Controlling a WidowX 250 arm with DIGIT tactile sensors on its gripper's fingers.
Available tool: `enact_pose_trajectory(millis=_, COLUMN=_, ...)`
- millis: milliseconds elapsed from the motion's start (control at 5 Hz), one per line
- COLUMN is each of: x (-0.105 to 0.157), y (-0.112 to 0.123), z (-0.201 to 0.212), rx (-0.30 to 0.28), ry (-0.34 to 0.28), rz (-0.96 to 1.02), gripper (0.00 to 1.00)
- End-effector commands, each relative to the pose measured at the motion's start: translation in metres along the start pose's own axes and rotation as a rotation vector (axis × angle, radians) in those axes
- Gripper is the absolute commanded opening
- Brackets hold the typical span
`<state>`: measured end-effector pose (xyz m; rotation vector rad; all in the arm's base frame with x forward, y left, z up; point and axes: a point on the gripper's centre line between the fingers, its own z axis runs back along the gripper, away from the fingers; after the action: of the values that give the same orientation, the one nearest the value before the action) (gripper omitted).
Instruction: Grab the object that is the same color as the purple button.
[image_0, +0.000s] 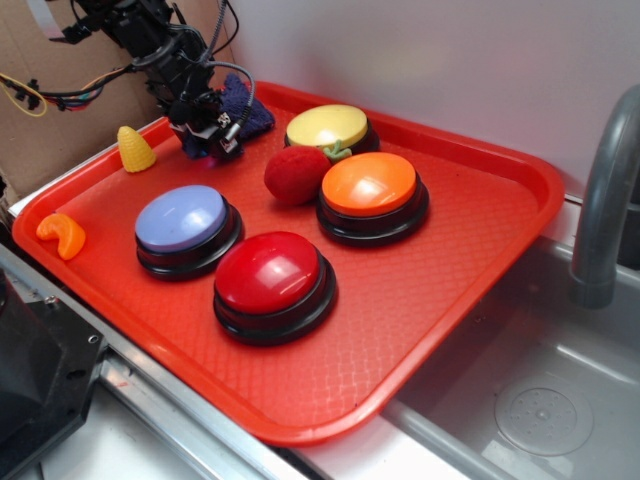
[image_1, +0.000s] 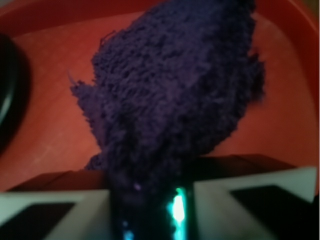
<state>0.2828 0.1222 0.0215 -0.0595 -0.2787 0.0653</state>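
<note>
Red plastic tray (image_0: 430, 340) fills most of the exterior view, textured floor, raised rim all round; it sits on a metal tabletop edge beside a steel sink (image_0: 540, 400), grey faucet (image_0: 605, 200) cut off at right. Near corner of the tray is bare, widest open room on it.

Near to far: red button (image_0: 272, 280) nearest; purple button (image_0: 183, 228) to its left, pale lavender dome on black base; orange button (image_0: 368, 192) behind and right; red fuzzy strawberry toy (image_0: 296, 175) touching or just beside the orange button; yellow button (image_0: 330, 128) farthest of the 4. Small orange piece (image_0: 62, 235) near the left rim, yellow cone-shaped piece (image_0: 136, 148) near the far-left rim.

Dark purple knitted cloth (image_0: 245, 108) at the far-left corner of the tray, close to the rim. End effector (image_0: 212, 135) is on its near side, arm and cables covering part of the cloth. In the wrist view the cloth (image_1: 175, 90) fills the frame, blurred, long axis running from the fingers up and away to the right, toward the far rim. Its lower end is pinched between the fingers (image_1: 65, 215), which are drawn in narrow and gripping it. The cloth still lies on the tray floor. Black button base cut off at the wrist view's left edge.
</note>
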Motion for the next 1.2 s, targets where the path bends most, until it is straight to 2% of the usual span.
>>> enact_pose_trajectory(millis=0, x=0.021, y=-0.003, z=0.042, rx=0.061, ry=-0.004, rz=0.058, gripper=0.0)
enact_pose_trajectory(millis=200, x=0.025, y=-0.013, z=0.072, rx=-0.005, ry=0.076, rz=0.05, gripper=0.0)
enact_pose_trajectory(millis=400, x=0.024, y=-0.029, z=0.091, rx=0.017, ry=0.118, rz=0.011, gripper=0.0)
enact_pose_trajectory(millis=600, x=0.016, y=-0.049, z=0.114, rx=0.05, ry=0.133, rz=-0.011, gripper=0.0)
enact_pose_trajectory(millis=800, x=0.006, y=-0.068, z=0.133, rx=0.055, ry=0.132, rz=-0.04, gripper=0.0)
enact_pose_trajectory(millis=1000, x=-0.006, y=-0.083, z=0.145, rx=0.028, ry=0.139, rz=-0.068, gripper=0.0)
